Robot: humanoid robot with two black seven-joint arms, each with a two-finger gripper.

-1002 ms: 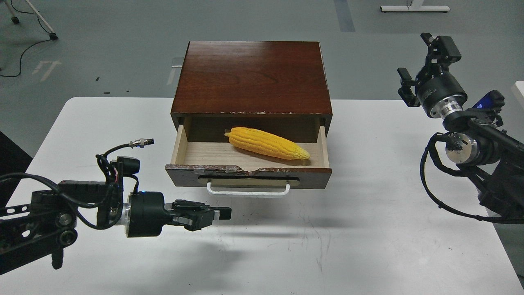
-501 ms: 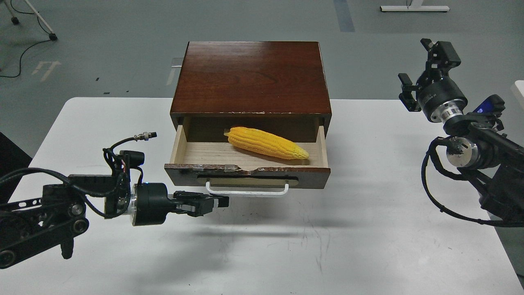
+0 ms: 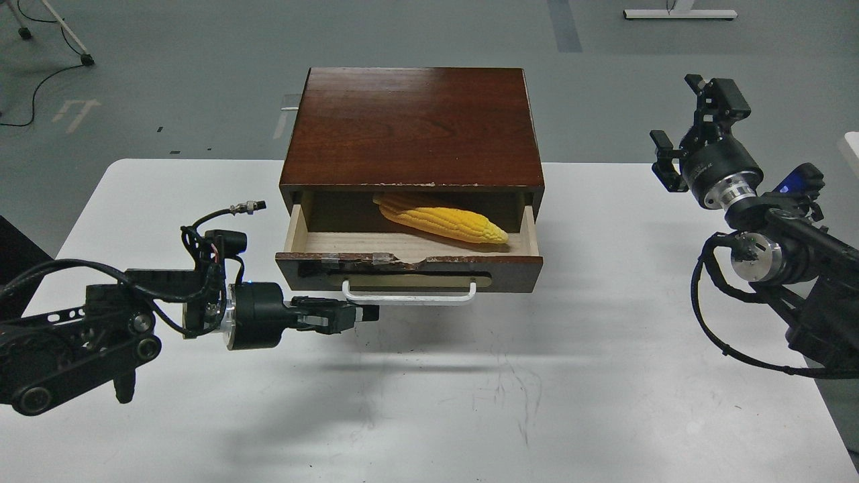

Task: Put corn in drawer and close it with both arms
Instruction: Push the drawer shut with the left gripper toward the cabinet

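Observation:
The yellow corn (image 3: 444,223) lies slantwise inside the open drawer (image 3: 409,267), its stub end under the cabinet top and its tip toward the right wall. The drawer stands partly out of the reddish-brown cabinet (image 3: 413,127). Its white bar handle (image 3: 409,296) faces me. My left gripper (image 3: 368,312) is shut and empty. It points right, right at the drawer front by the left end of the handle. My right gripper (image 3: 686,126) is open and empty, raised off the table's right side, well apart from the drawer.
The white table (image 3: 510,402) carries the cabinet at its far middle. The left arm's cables and a connector (image 3: 245,207) stick up left of the drawer. A white object's corner (image 3: 852,144) shows at the far right edge. Grey floor lies beyond.
My left gripper has moved away from me to the drawer front, and the drawer has slid partway into the cabinet, carrying the corn's stub end under the top. The right gripper has sunk slightly.

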